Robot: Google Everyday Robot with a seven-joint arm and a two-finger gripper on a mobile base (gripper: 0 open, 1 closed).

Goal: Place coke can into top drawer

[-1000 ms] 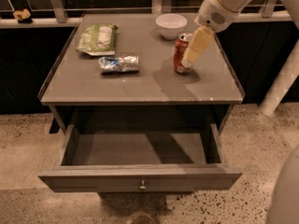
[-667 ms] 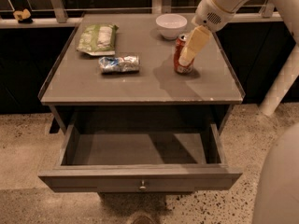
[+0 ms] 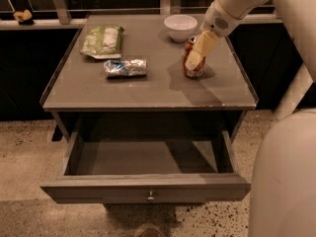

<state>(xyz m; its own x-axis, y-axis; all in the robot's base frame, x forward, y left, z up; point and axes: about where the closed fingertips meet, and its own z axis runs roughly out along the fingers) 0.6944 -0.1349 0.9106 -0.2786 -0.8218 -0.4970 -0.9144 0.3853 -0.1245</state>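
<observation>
Your tool (image 3: 193, 62) is down at the coke can (image 3: 198, 72), on the right side of the grey worktop (image 3: 123, 90). Its cream tip lies across the front of the can, and the arm reaches in from the upper right. You cannot tell from this view whether the tool is closed on the can or only resting against it. The can stands on the worktop, just in front of the white bowl (image 3: 180, 26) and slightly apart from it. It looks upright or perhaps a little tilted.

To the left of the can you have the silver-blue foil packet (image 3: 126, 67) lying near the middle. The green snack bag (image 3: 102, 39) lies flat behind it, toward the far left corner.

Below the worktop the top drawer (image 3: 98, 191) is pulled well out toward you, and nothing shows inside it. The small round knob (image 3: 151, 197) sits at the centre of its front panel. The robot's pale body (image 3: 281, 181) fills the lower right of the view, beside the drawer's right corner.
</observation>
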